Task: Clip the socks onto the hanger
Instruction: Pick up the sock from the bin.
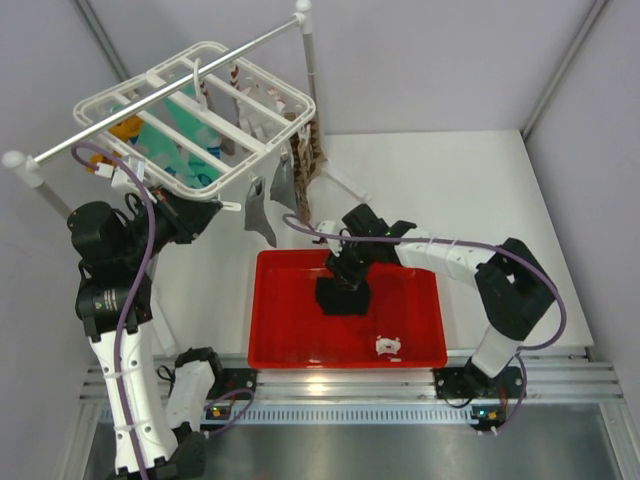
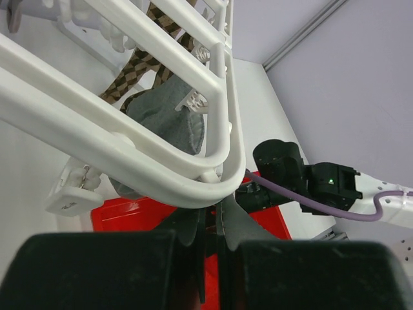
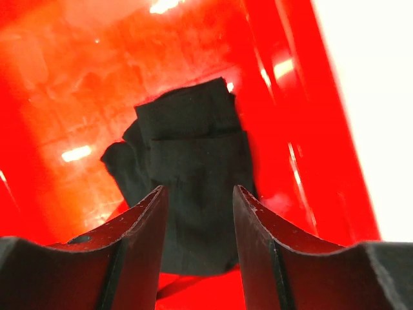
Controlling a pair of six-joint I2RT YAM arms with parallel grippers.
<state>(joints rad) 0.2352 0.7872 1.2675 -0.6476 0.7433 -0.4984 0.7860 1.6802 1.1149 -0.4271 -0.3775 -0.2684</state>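
A: Black sock (image 1: 343,298) is lying crumpled in the red tray (image 1: 290,322) on the worktop (image 1: 440,190). Not clipped yet.

B: Right claw (image 3: 198,194) is hovering straight over it, jaws parted and released, fabric showing between them. Nothing gripped. Cannot tell whether the tips are touching.

A: Left claw (image 2: 208,216)?

B: Clenched, sitting just under the rounded corner of the hanger (image 2: 142,169). Am seeing nothing between its fingers.

A: Progress?

B: The hanger is already carrying grey socks (image 1: 259,215), a brown patterned one (image 1: 310,160) and teal ones (image 1: 185,140). The dark red socks I am not finding in any view. Judging it early: pick-up, lift and clipping are all remaining for this one, then the red pair.
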